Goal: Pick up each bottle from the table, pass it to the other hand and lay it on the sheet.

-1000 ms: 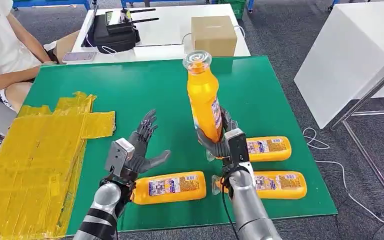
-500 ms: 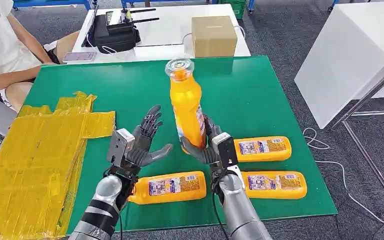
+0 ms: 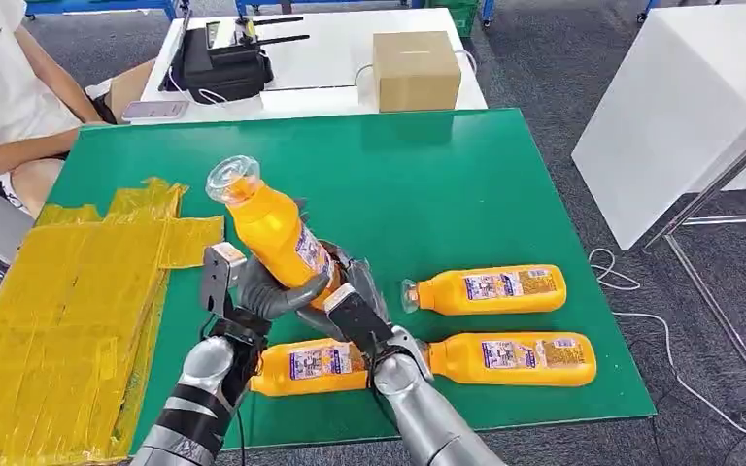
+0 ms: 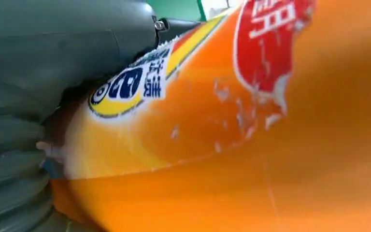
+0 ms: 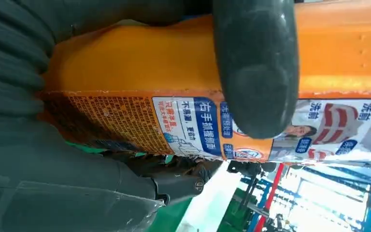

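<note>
Hand-over stage: the orange detergent bottle (image 3: pixel 274 236) is clasped above the green table (image 3: pixel 466 194) by both the left hand (image 3: pixel 264 291) and right hand (image 3: pixel 355 311). Release by the right is judged next, then laying on the yellow sheet (image 3: pixel 58 301).

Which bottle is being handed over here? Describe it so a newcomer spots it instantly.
Start at the green table. Near its front, both robot hands, left and right, meet around one orange bottle. It alone is off the table, tilted cap-up; the other three lie flat.

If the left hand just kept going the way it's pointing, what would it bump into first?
The left hand already wraps the lifted bottle, so that comes first. Past it, up and away over the green table, the way looks free, though depth is unclear.
</note>
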Robot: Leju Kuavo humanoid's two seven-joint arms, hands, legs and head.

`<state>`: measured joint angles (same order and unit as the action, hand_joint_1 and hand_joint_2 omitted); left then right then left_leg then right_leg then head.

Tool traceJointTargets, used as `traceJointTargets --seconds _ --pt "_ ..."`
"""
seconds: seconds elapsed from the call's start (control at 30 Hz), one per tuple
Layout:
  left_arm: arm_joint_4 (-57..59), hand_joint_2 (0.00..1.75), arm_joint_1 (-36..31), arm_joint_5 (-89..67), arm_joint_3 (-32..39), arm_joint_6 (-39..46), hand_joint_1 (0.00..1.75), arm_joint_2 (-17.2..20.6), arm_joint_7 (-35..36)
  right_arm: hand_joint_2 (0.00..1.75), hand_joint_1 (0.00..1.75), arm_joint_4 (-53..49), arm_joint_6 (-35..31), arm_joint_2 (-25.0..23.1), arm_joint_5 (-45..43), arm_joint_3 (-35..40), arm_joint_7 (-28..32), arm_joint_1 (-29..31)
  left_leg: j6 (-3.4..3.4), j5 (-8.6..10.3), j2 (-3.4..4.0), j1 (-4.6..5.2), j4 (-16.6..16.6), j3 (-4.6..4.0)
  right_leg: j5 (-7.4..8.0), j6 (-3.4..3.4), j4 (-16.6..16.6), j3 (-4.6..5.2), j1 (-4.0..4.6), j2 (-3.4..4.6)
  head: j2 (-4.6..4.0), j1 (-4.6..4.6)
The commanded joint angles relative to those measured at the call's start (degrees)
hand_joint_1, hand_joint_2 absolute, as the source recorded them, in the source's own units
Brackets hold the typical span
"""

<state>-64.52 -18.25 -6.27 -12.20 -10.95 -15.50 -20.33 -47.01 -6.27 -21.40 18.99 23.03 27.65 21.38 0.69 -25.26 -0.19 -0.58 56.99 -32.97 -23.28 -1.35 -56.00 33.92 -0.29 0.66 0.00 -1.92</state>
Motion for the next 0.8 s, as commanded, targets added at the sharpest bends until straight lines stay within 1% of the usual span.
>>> traceJointTargets --seconds 0.03,0.17,0.23,0.3,0.33,0.37,0.4,0.43,0.5,0.6,0.67,0.73,0.77,0.8 --pt "3.40 1.75 -2.80 1.02 -1.45 -0.34 0.00 1.02 0.24 1.75 1.75 7.52 -0.81 1.40 0.99 9.98 -0.82 3.21 0.00 -0.10 0.01 -0.03 -0.04 0.27 -0.09 0.01 0.07 -0.28 0.05 -0.05 0.00 -0.02" --pt "2.20 1.75 -2.21 2.73 -1.26 -0.95 0.00 0.78 -0.86 1.75 1.75 10.45 -3.47 1.40 -1.33 14.94 -1.81 4.10 -0.01 -0.08 -0.01 -0.03 -0.05 0.23 -0.08 0.02 0.06 -0.23 0.04 -0.06 0.00 -0.02" --pt "0.88 1.75 -1.80 3.73 -0.81 -1.14 0.00 0.55 -1.64 1.75 1.75 11.27 -3.54 1.40 -2.94 16.12 -1.84 4.43 0.00 -0.05 0.02 -0.02 -0.03 0.13 -0.04 0.01 0.04 -0.12 0.03 -0.02 0.00 -0.02" --pt "-1.18 1.75 -1.02 5.71 0.68 -0.98 0.00 0.03 -2.19 1.75 1.75 12.10 -3.92 1.40 -4.11 16.90 -1.87 4.70 -0.01 -0.14 0.04 -0.05 -0.03 0.33 -0.12 0.02 0.06 -0.33 0.06 -0.04 0.00 -0.02" --pt "-2.34 1.75 -0.61 7.01 1.58 -0.90 0.00 -0.10 -2.09 1.75 1.75 12.55 -4.22 1.40 -4.90 17.35 -1.75 4.94 -0.01 -0.12 0.01 -0.06 -0.01 0.26 -0.11 0.01 0.05 -0.28 0.07 -0.08 0.00 -0.04" --pt "-3.22 1.75 -0.28 7.86 2.39 -0.54 0.30 -0.30 -2.05 1.75 1.75 12.80 -4.50 1.40 -5.44 17.49 -1.68 5.06 0.00 -0.10 -0.01 -0.06 0.00 0.22 -0.09 0.01 0.05 -0.22 0.08 -0.09 0.00 -0.04" --pt "-3.81 1.75 -0.06 8.41 2.87 -0.42 1.75 -0.41 -2.01 1.75 1.75 12.88 -4.54 1.40 -5.73 17.52 -1.62 5.13 0.00 -0.05 -0.01 -0.05 -0.01 0.11 -0.05 0.01 0.04 -0.10 0.06 -0.07 0.00 -0.02" --pt "-4.65 1.75 0.28 9.22 3.56 -0.40 1.75 -0.41 -1.90 1.75 1.75 13.03 -4.72 1.40 -5.93 17.21 -1.58 5.25 0.00 -0.11 -0.06 -0.07 0.02 0.23 -0.11 0.01 0.04 -0.25 0.09 -0.14 0.00 -0.02" --pt "-5.13 1.75 0.46 9.69 4.09 -0.28 1.75 -0.47 -1.82 1.75 1.75 13.12 -4.77 1.40 -6.05 16.64 -1.46 5.36 0.00 -0.04 -0.02 -0.04 -0.01 0.10 -0.04 0.00 0.04 -0.09 0.05 -0.08 0.00 -0.02" --pt "-5.10 1.75 0.53 9.84 4.22 0.01 1.75 -0.60 -1.76 1.75 1.75 13.09 -4.66 1.40 -5.38 15.34 -1.32 5.25 0.01 -0.11 -0.10 -0.07 0.00 0.23 -0.12 0.00 0.05 -0.27 0.09 -0.19 0.00 -0.02" --pt "-5.38 1.75 0.54 9.85 4.28 0.33 1.75 -0.76 -1.83 1.75 1.75 13.10 -4.76 1.40 -5.01 14.68 -1.30 5.14 0.00 -0.03 -0.11 -0.04 -0.02 0.09 -0.06 0.00 0.05 -0.12 0.05 -0.17 0.00 -0.04" --pt "-6.37 1.75 0.73 10.04 4.80 0.91 1.75 -0.80 -2.10 1.75 1.75 13.08 -4.82 1.40 -4.61 13.97 -1.30 4.99 0.01 -0.15 -0.20 -0.08 0.02 0.34 -0.19 0.00 0.07 -0.42 0.12 -0.30 0.00 -0.02" --pt "-6.66 1.75 0.80 10.27 5.07 1.08 1.75 -0.83 -2.15 1.75 1.75 13.11 -4.85 1.40 -4.52 13.81 -1.27 4.96 0.00 0.00 -0.08 -0.03 -0.01 0.03 -0.03 0.00 0.04 -0.04 0.04 -0.12 0.00 -0.04" --pt "-7.36 1.75 1.02 10.60 5.56 1.30 1.75 -0.77 -2.20 1.75 1.75 13.18 -5.00 1.40 -4.38 13.39 -1.19 4.90 0.00 -0.03 -0.09 -0.03 -0.02 0.09 -0.05 0.00 0.05 -0.10 0.04 -0.14 0.00 -0.02"
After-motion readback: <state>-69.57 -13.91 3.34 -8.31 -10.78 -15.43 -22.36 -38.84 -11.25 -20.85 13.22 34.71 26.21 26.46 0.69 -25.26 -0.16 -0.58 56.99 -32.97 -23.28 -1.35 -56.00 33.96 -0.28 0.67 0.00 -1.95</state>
